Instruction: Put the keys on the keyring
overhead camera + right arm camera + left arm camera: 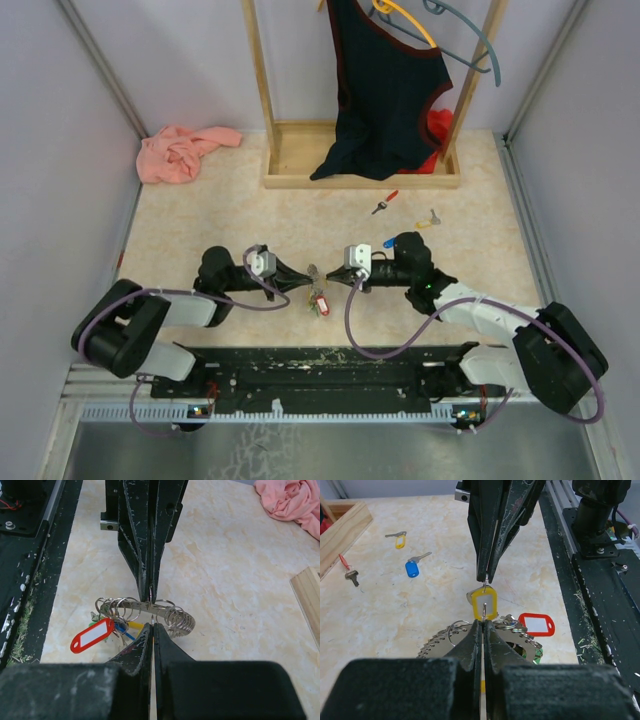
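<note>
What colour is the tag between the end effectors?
Yellow, white insert; tag clearest in left wrist view.

Keyring (436, 647) partly hidden behind left gripper (482, 622) (1 tiny blur from above).

Keyring (145, 606): bright, glossy metal, ridged, carrying thin wire loops. Red tag (92, 635) and yellow tag (484, 603): glossy plastic with white inserts. Left pincer (482, 626) and right pincer (152, 628): matt black plastic, scuffed pale along the edges. Surface (200, 215): smooth, beige, marbled, low sheen. Pink cloth (185, 152): soft, crumpled fabric. Frame (300, 160): bare, pale wood. Blue key (412, 569): plastic head, metal blade.
</note>
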Robot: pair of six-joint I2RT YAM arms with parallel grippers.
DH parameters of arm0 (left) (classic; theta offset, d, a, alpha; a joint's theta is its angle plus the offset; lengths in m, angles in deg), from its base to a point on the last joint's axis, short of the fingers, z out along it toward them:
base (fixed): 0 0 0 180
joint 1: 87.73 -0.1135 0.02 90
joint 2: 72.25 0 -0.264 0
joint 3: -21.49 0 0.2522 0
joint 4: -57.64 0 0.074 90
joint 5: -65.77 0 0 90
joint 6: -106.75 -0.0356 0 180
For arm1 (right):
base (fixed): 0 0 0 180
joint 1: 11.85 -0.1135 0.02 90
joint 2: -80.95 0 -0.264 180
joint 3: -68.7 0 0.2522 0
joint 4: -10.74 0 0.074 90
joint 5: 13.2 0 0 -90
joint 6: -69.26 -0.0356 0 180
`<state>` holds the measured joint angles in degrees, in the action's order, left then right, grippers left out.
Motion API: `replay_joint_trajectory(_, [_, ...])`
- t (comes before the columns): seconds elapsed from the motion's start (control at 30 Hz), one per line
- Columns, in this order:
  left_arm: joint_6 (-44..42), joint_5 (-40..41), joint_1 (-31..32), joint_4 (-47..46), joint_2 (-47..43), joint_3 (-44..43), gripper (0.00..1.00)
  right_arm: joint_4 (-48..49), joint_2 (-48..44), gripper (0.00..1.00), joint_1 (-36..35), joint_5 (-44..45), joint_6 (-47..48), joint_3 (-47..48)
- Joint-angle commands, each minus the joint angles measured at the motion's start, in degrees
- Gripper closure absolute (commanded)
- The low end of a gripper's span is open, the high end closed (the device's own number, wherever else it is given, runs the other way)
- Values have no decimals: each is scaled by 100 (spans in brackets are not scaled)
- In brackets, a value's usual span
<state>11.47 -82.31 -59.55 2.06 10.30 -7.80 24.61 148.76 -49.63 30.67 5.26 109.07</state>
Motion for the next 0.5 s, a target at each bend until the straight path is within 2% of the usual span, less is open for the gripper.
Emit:
replay_joint_trajectory(0.0, [-484, -101, -32, 417, -450, -110, 99, 328, -22, 100, -113, 26, 131, 66])
replay_joint_trajectory(0.47, [-470, -195, -32, 502, -478, -161, 99, 274, 51, 100, -256, 158, 273, 163])
